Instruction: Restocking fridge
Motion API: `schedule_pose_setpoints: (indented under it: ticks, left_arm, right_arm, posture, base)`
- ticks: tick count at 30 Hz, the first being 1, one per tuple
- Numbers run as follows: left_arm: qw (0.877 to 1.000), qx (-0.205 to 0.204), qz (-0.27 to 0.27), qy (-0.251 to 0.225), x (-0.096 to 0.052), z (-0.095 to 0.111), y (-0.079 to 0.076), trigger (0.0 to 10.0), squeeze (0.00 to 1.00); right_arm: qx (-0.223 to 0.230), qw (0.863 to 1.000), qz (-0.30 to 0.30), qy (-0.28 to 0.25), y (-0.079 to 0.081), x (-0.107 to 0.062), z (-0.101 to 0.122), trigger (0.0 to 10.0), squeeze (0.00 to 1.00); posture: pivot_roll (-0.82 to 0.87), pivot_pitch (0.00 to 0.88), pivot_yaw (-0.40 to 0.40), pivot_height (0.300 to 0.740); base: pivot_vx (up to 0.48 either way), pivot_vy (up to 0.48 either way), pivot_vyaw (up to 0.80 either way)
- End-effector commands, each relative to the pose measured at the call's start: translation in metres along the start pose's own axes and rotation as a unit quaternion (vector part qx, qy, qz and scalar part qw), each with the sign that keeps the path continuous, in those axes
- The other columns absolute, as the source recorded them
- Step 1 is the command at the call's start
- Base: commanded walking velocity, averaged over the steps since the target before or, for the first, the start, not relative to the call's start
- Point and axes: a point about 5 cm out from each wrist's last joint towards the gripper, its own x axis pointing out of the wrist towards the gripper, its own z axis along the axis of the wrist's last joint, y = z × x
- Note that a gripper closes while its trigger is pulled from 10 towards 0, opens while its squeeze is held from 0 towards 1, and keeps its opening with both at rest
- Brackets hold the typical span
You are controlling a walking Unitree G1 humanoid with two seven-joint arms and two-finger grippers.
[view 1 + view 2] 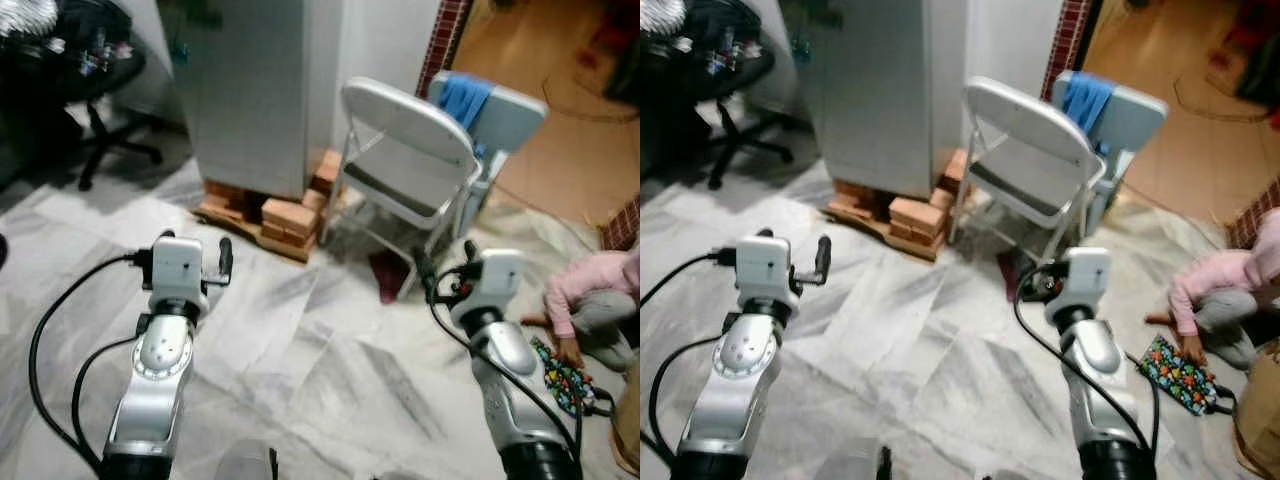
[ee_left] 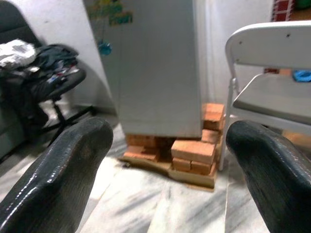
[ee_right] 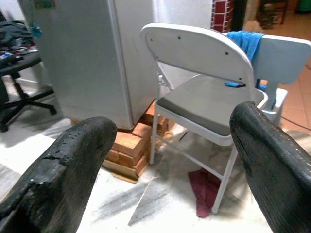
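Fridge (image 1: 255, 90) stands ahead of us with its door shut, raised on a stack of bricks (image 1: 285, 215) over a wooden board at the far side of the marble floor (image 1: 320, 340). Just right of it we see a white folding chair (image 1: 405, 165), and behind that a pale blue chair (image 1: 495, 115) with a blue cloth (image 1: 462, 98) draped over its back. A dark red rag (image 1: 388, 275) lies on the floor under the folding chair. At the far left an office chair (image 1: 80, 70) carries a heap of dark clothes. We hold both arms out low over the floor: our left gripper (image 2: 160, 160) has its fingers (image 2: 58, 179) spread wide with nothing between them, pointing at the bricks, and our right gripper (image 3: 170, 165) is likewise spread and empty, aimed at the folding chair. At the right edge of the floor a person in a pink sleeve (image 1: 590, 285) crouches, a hand touching a patterned pouch (image 1: 560, 375).
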Motion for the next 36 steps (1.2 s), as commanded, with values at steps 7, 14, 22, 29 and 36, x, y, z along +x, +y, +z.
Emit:
schedule_pose_setpoints:
  ticks: [7,14,22,29,36]
  left_arm:
    - [1.0,-0.001,0.004,0.007,-0.0009,-0.0035,0.0067,10.0,0.0]
    - [1.0,-0.012,-0.002,0.007,-0.001,-0.0042,0.0062,10.0,0.0]
    - [1.0,-0.015,0.0,0.007,-0.0015,-0.0045,0.0068,10.0,0.0]
    - [1.0,-0.02,-0.001,0.009,-0.0023,-0.0055,0.0054,10.0,0.0]
    - [1.0,-0.021,-0.006,0.011,-0.0048,-0.0073,0.0032,10.0,0.0]
  right_arm:
    - [0.006,1.0,0.017,0.001,0.0101,0.004,0.0011,10.0,0.0]
    - [0.007,1.0,0.016,0.003,0.0084,0.0032,0.0009,10.0,0.0]
    - [0.006,1.0,0.016,0.004,0.0076,0.001,0.0003,10.0,0.0]
    - [0.005,1.0,0.02,0.003,0.0079,0.0024,0.0017,10.0,0.0]
    - [0.006,1.0,0.021,0.003,0.0074,0.0019,0.0016,10.0,0.0]
  posture:
    - [0.09,0.046,-0.042,0.74]
    - [0.08,0.044,-0.042,0.74]
    - [0.08,0.042,-0.045,0.74]
    - [0.08,0.039,-0.049,0.74]
    - [0.08,0.037,-0.048,0.74]
  base:
    - [0.0,0.48,-0.62]
    - [0.0,0.48,-0.8]
    - [0.0,0.48,-0.8]
    - [0.0,0.48,-0.8]
    - [0.0,0.48,-0.8]
